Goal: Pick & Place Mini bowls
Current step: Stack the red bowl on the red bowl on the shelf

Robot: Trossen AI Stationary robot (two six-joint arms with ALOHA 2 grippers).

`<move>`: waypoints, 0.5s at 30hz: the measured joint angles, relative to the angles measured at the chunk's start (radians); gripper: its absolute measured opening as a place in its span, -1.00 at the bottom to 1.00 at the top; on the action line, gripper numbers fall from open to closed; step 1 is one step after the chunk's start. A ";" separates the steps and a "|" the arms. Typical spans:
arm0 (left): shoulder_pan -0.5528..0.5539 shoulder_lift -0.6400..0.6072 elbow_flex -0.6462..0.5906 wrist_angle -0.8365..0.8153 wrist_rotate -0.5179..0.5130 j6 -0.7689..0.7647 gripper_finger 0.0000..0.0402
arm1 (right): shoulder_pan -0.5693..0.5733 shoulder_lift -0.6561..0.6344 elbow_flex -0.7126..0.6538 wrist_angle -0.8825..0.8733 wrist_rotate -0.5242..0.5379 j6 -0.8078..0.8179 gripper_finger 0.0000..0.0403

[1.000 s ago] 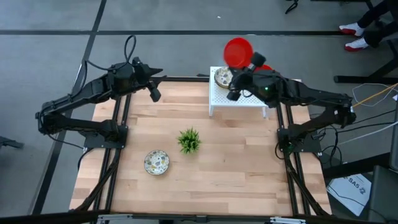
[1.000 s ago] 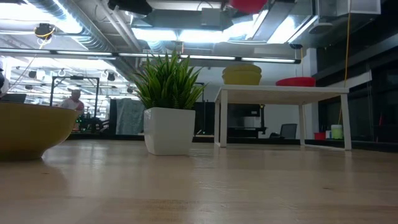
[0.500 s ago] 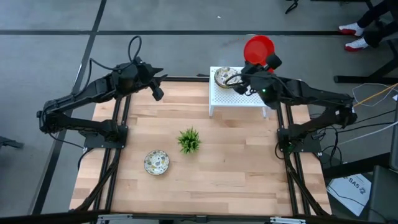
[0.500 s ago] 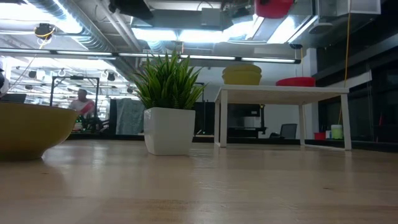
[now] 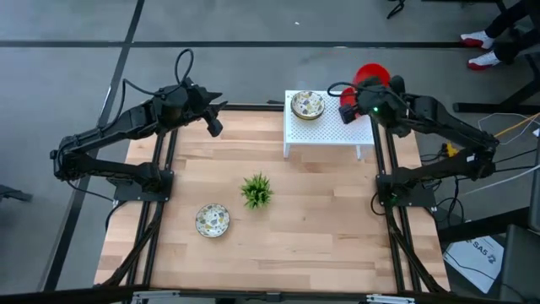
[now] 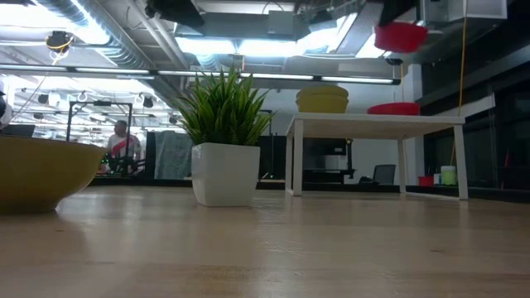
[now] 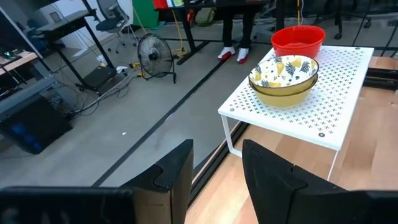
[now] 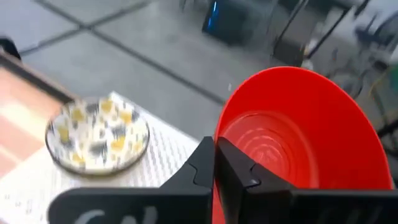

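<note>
— Where were the bowls?
— One speckled bowl [image 5: 307, 105] sat on the white shelf [image 5: 325, 133], another [image 5: 212, 220] lay near the plant [image 5: 256, 190].
— The claws?
— The right gripper [image 8: 214, 163] clenched a red bowl's [image 8: 298, 134] rim above the shelf; the left gripper [image 7: 216, 163] hung released.

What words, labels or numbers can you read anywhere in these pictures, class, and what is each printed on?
"SA5": on the white sheet beside the table's right edge in the high view; the marks after it are too small to read.
No other readable text in any view.
</note>
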 joint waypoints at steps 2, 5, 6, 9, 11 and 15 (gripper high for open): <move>0.000 0.000 0.000 0.000 0.000 -0.002 -0.33 | -0.022 0.001 0.000 -0.062 -0.041 0.051 -0.96; 0.000 0.000 0.000 0.000 0.000 -0.002 -0.34 | -0.044 0.006 0.000 -0.103 -0.095 0.072 -0.96; 0.000 0.000 0.000 0.000 0.000 -0.001 -0.35 | -0.049 0.007 0.000 -0.107 -0.106 0.073 -0.96; 0.000 0.000 0.000 0.000 0.000 0.000 -0.36 | -0.055 0.009 0.000 -0.107 -0.115 0.064 -0.96; 0.000 0.000 0.000 0.000 0.000 0.001 -0.36 | -0.055 0.009 0.000 -0.107 -0.114 0.061 -0.96; 0.000 0.000 0.000 0.000 0.000 0.001 -0.37 | -0.055 0.009 0.000 -0.107 -0.099 0.058 -0.96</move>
